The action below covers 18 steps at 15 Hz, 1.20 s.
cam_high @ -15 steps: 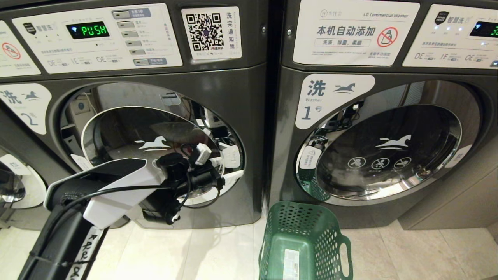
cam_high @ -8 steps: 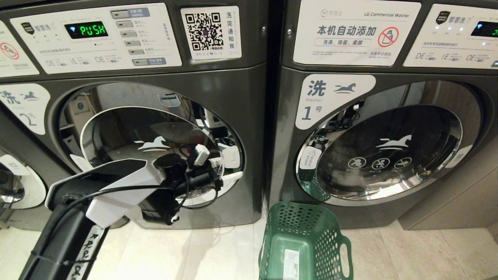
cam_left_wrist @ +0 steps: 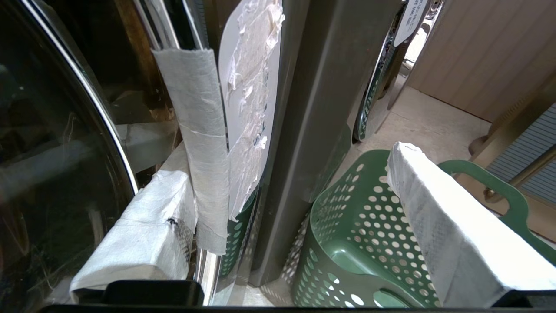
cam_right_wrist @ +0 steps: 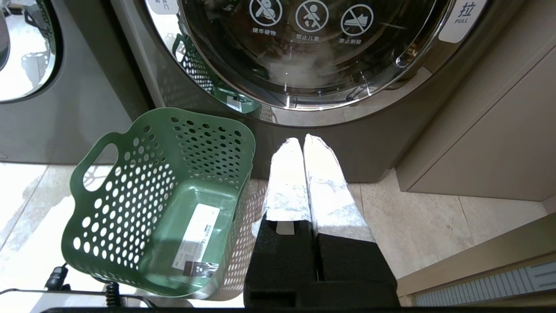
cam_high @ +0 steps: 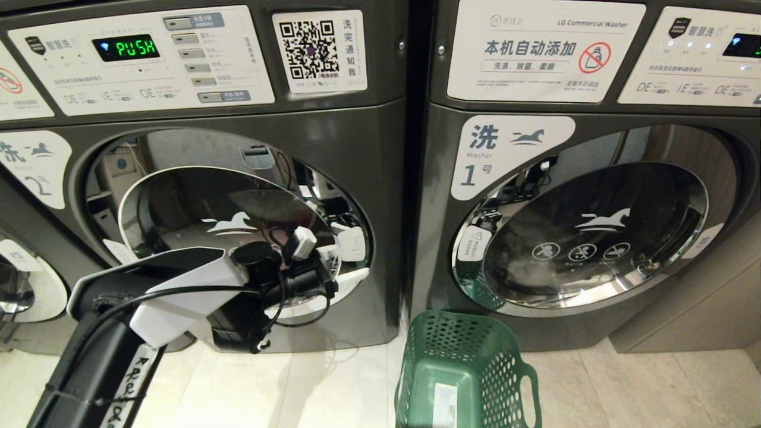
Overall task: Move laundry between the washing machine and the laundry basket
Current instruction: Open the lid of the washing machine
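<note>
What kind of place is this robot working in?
Most likely a self-service laundromat: numbered dark grey front-loading washers stand side by side, one bearing a QR-code sticker, and a green perforated plastic basket sits on the tiled floor.

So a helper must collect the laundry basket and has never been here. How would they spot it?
Find the dark grey washer numbered 1. On the floor before its lower left corner stands the laundry basket: green plastic, dotted with round holes, the only small thing there.
</note>
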{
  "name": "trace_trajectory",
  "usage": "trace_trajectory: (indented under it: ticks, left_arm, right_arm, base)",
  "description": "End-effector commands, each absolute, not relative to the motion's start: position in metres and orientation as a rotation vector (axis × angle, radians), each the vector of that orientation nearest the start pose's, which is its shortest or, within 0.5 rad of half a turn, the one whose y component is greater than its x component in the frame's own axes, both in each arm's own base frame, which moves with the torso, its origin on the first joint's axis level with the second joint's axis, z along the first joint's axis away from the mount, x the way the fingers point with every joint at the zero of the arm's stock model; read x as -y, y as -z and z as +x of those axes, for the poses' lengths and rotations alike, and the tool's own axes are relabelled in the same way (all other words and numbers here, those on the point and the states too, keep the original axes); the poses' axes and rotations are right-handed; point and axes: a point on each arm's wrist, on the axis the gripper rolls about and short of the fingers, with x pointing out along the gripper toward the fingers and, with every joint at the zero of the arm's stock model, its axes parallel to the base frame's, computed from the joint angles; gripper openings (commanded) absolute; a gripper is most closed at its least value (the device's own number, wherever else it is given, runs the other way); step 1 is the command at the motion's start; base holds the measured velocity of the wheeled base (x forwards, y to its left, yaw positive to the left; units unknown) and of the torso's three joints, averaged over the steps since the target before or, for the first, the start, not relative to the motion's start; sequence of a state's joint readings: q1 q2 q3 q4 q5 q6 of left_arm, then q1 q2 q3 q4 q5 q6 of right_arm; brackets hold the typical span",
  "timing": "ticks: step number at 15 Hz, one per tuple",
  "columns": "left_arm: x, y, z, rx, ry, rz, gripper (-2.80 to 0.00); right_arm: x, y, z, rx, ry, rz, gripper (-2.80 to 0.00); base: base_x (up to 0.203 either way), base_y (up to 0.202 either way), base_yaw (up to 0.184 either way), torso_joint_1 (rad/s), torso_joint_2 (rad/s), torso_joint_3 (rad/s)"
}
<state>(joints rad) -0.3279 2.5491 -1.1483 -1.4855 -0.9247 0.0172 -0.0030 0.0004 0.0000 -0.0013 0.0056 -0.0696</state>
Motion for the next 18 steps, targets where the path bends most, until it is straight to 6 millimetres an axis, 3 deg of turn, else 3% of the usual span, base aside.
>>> trace_trajectory:
  ticks: [1, 6, 11, 18]
  left_arm:
    - [0.159, -0.014, 0.413, 0.089, 1.26, 0.04, 0.0]
    - [0.145, -0.007, 0.402, 0.045, 1.237, 0.027, 0.0]
    - [0.132, -0.01, 0.406, 0.053, 1.18, 0.036, 0.0]
    - [0.089, -0.019, 0.414, 0.062, 1.073, 0.042, 0.0]
  right_arm:
    - [0.0, -0.076, -0.023, 0.0, -0.003, -0.071, -2.8]
    - [0.0, -0.076, -0.023, 0.0, -0.003, -0.069, -2.8]
    - [0.0, -0.076, -0.023, 0.0, -0.003, -0.071, -2.8]
    - [0.0, -0.076, -0.023, 0.0, -0.003, -0.071, -2.8]
  base:
    - [0.0, 0.0, 0.0, 0.0, 0.0, 0.0]
    - [0.0, 0.0, 0.0, 0.0, 0.0, 0.0]
    - [0.0, 0.0, 0.0, 0.0, 0.0, 0.0]
    - [0.0, 0.0, 0.0, 0.0, 0.0, 0.0]
